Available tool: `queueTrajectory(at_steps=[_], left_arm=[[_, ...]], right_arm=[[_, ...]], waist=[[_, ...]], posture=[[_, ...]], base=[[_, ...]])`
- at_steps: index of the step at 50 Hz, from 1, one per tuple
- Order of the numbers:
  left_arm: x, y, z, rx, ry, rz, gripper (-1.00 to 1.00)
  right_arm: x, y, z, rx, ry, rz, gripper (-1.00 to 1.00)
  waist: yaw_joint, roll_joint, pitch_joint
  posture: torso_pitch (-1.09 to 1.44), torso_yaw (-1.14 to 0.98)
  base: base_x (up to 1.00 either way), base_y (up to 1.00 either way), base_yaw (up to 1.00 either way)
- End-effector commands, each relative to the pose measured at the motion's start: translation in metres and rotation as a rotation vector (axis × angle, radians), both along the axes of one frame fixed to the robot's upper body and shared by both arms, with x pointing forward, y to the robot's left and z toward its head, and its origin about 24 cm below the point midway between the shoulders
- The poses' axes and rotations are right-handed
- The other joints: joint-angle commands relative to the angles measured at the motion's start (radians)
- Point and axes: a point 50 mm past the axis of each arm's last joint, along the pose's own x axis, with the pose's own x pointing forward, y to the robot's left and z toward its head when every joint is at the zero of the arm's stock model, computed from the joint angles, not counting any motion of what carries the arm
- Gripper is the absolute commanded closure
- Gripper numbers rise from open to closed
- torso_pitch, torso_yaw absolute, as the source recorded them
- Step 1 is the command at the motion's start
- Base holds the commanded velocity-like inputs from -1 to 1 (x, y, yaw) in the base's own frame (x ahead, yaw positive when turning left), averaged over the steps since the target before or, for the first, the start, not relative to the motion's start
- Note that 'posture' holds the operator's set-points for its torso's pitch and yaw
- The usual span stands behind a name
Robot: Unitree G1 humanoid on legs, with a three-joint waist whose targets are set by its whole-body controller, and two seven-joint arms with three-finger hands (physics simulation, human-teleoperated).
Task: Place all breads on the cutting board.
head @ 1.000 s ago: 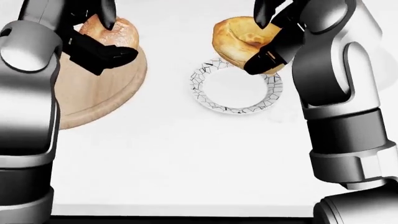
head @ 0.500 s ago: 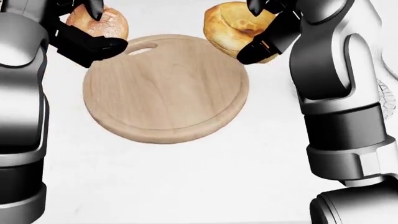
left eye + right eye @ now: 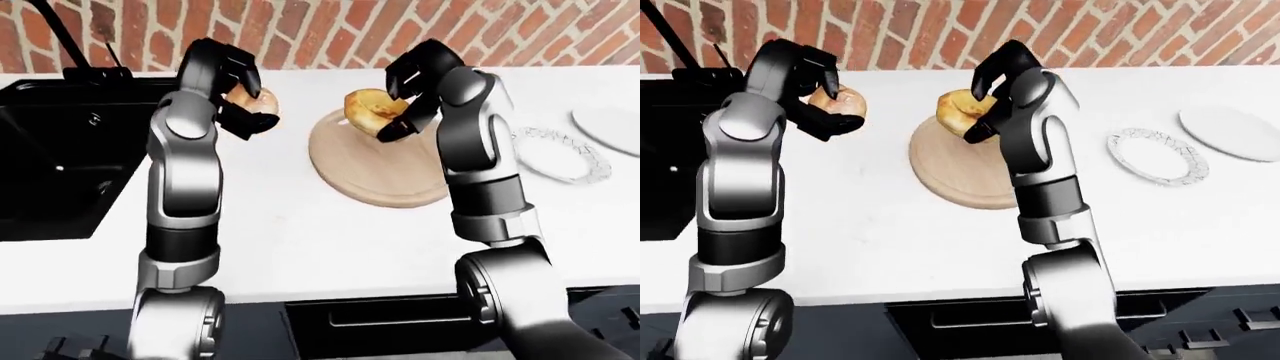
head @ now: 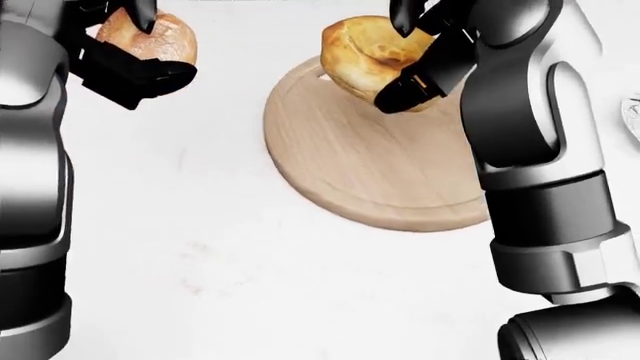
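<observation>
Right hand gripping bread over cutting board, left hand gripping roll

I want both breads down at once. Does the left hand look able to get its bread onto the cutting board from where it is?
Probably not yet: the left hand holds its bread roll over bare counter, left of the cutting board. Nothing blocks the way.

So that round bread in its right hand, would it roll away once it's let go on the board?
Possibly a little. The bread looks lumpy rather than ball-smooth, so it should settle quickly. The right hand holds it over the cutting board, whose flat wood should help. It probably is light and slightly squashy.
</observation>
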Motion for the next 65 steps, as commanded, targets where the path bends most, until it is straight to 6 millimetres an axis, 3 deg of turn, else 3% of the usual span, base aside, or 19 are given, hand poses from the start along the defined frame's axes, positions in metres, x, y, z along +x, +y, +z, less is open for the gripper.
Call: queueTrajectory(at_steps=[1,5,7,14,21,32,46,65], left_arm=[[-0.006,-0.009,0.023,0.021,-0.103,-0.034,1.0],[-0.006,-0.011,0.024,0.024,-0.105,-0.038,1.0],[-0.006,-0.012,0.024,0.027,-0.105,-0.039,1.0],[-0.008,-0.015,0.023,0.03,-0.108,-0.046,1.0],[-0.009,-0.015,0.023,0.031,-0.111,-0.049,1.0],[-0.01,-0.014,0.021,0.032,-0.112,-0.048,1.0],[-0.01,-0.019,0.024,0.041,-0.114,-0.054,1.0],[-0.01,-0.017,0.023,0.04,-0.115,-0.05,1.0]], right_arm=[[-0.007,-0.006,0.028,-0.004,-0.112,-0.025,1.0],[-0.009,-0.01,0.03,-0.003,-0.115,-0.032,1.0],[-0.009,-0.011,0.029,-0.001,-0.115,-0.034,1.0],[-0.011,-0.023,0.03,0.0,-0.118,-0.079,1.0],[-0.008,-0.033,0.028,-0.052,-0.118,-0.151,1.0],[-0.006,-0.05,0.019,-0.16,-0.101,-0.274,1.0],[0.0,-0.083,-0.001,-0.159,-0.047,-0.367,1.0],[0.01,-0.081,-0.028,-0.183,0.019,-0.35,1.0]], waist=[[-0.015,0.001,-0.041],[-0.007,-0.034,-0.034],[0.002,-0.077,-0.04],[-0.006,-0.041,-0.057],[-0.02,-0.028,-0.062],[-0.019,-0.031,-0.065],[-0.015,-0.036,-0.063],[-0.016,-0.037,-0.063]], posture=[[0.0,0.0],[0.0,0.0],[0.0,0.0],[0.0,0.0],[0.0,0.0],[0.0,0.0],[0.0,0.0],[0.0,0.0]], base=[[0.0,0.0,0.0],[0.0,0.0,0.0],[0.0,0.0,0.0],[0.0,0.0,0.0],[0.0,0.0,0.0],[0.0,0.0,0.0],[0.0,0.0,0.0],[0.0,0.0,0.0]])
